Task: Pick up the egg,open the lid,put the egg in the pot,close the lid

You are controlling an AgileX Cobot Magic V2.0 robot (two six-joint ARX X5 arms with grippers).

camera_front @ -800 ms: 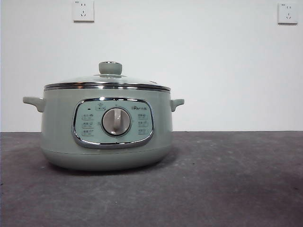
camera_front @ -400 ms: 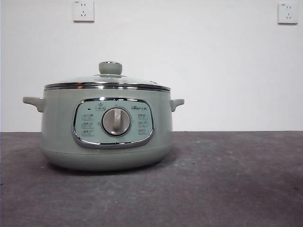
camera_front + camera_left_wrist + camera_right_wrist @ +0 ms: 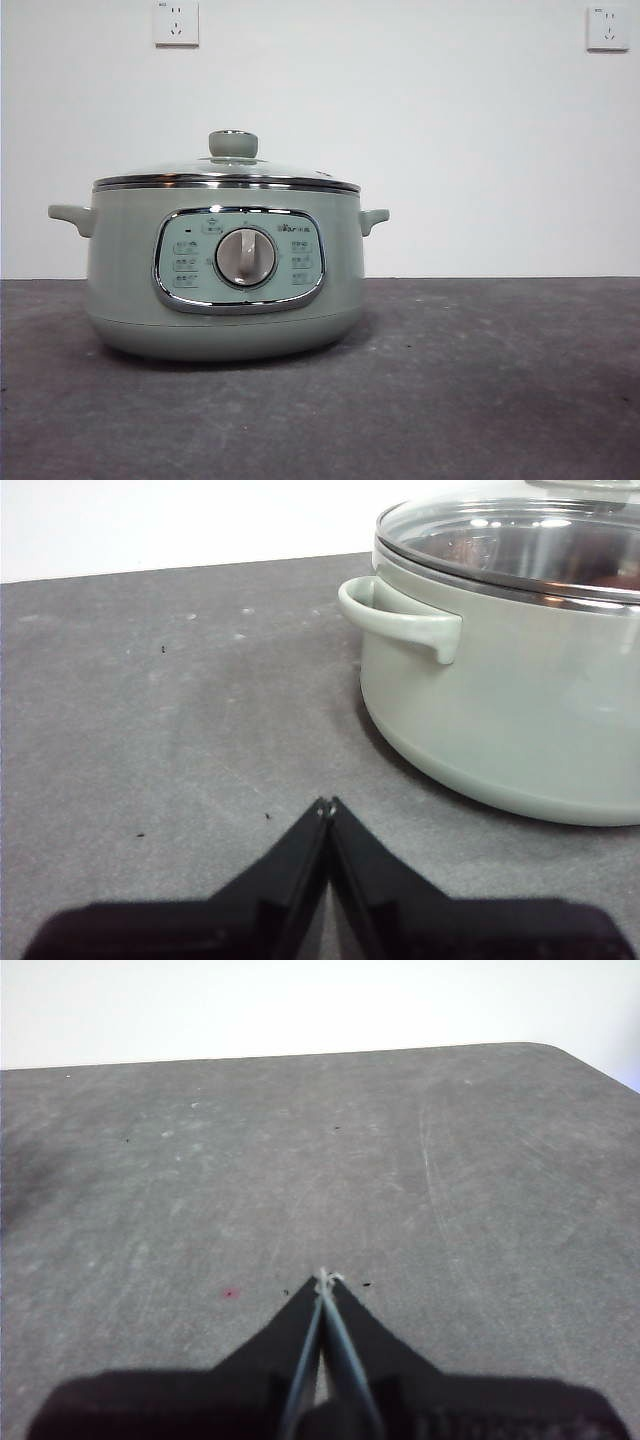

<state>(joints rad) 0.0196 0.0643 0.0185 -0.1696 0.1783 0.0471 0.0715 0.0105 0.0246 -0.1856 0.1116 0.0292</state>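
Note:
The pale sage-green pot (image 3: pixel 225 275) stands left of centre on the dark table, its dial and control panel facing the front view. The glass lid (image 3: pixel 228 175) with its green knob (image 3: pixel 233 144) sits shut on it. The pot's side handle (image 3: pixel 400 615) and the lid (image 3: pixel 520 540) also show in the left wrist view. My left gripper (image 3: pixel 326 805) is shut and empty, low over the table beside the pot. My right gripper (image 3: pixel 323 1278) is shut and empty over bare table. The egg is not in view. No arm shows in the front view.
The dark grey table (image 3: pixel 480 380) runs to a white wall with two sockets (image 3: pixel 176 22) high up. The table's rounded far corner (image 3: pixel 560 1052) shows in the right wrist view.

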